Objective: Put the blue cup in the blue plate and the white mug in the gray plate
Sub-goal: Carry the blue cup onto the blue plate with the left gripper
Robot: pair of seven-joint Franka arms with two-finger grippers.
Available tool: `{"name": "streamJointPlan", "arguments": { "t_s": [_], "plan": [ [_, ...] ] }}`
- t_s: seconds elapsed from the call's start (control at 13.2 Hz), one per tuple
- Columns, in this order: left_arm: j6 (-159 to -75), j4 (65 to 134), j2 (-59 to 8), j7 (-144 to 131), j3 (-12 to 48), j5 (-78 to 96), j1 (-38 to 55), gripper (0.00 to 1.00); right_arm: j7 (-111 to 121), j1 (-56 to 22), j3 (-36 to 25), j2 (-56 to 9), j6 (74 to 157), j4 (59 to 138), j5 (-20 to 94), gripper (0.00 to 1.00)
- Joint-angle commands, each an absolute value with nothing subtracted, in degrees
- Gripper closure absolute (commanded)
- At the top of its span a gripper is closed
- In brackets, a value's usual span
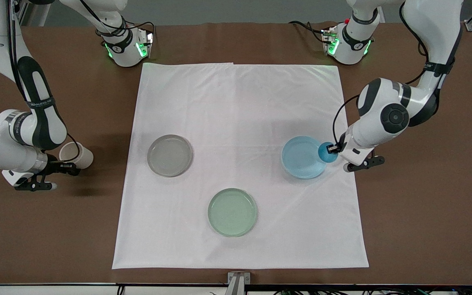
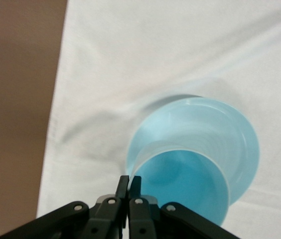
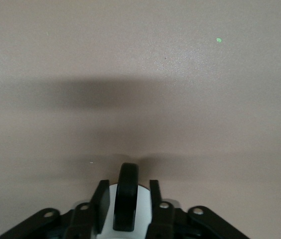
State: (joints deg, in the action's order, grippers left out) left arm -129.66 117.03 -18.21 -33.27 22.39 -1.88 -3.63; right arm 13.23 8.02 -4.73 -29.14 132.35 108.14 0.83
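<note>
Now the left gripper pinches the blue cup by its rim over the blue plate, ready to lower, while the right gripper is closing on the white mug, with the gray plate well apart from its fingers.

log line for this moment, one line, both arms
left gripper: shut on blue cup, over blue plate rim | right gripper: at white mug handle, over bare table | gray plate: empty

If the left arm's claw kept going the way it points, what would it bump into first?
Probably the blue plate. The left claw is shut on the rim of the blue cup, which hangs tilted over the plate's edge, so the cup would likely touch first. Depth is hard to judge.
</note>
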Motion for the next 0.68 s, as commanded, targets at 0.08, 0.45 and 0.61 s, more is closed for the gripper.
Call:
{"name": "streamJointPlan", "arguments": {
  "t_s": [0.08,0.45,0.61],
  "plan": [
    [-133.94,117.33,-20.39,-37.26,22.41,-3.07,-1.5,1.0,13.97,8.96,-3.96,-28.56,133.33,109.16,0.88,0.76],
    [-135.62,117.07,-23.64,-42.26,22.41,-5.45,-0.18,0.86,13.8,8.79,-3.87,-27.86,132.72,108.81,1.05,0.97],
    [-135.62,116.89,-24.17,-43.07,22.5,-5.45,-0.17,0.73,13.71,8.26,-3.52,-26.12,130.97,108.55,1.05,0.99]
  ]
}}
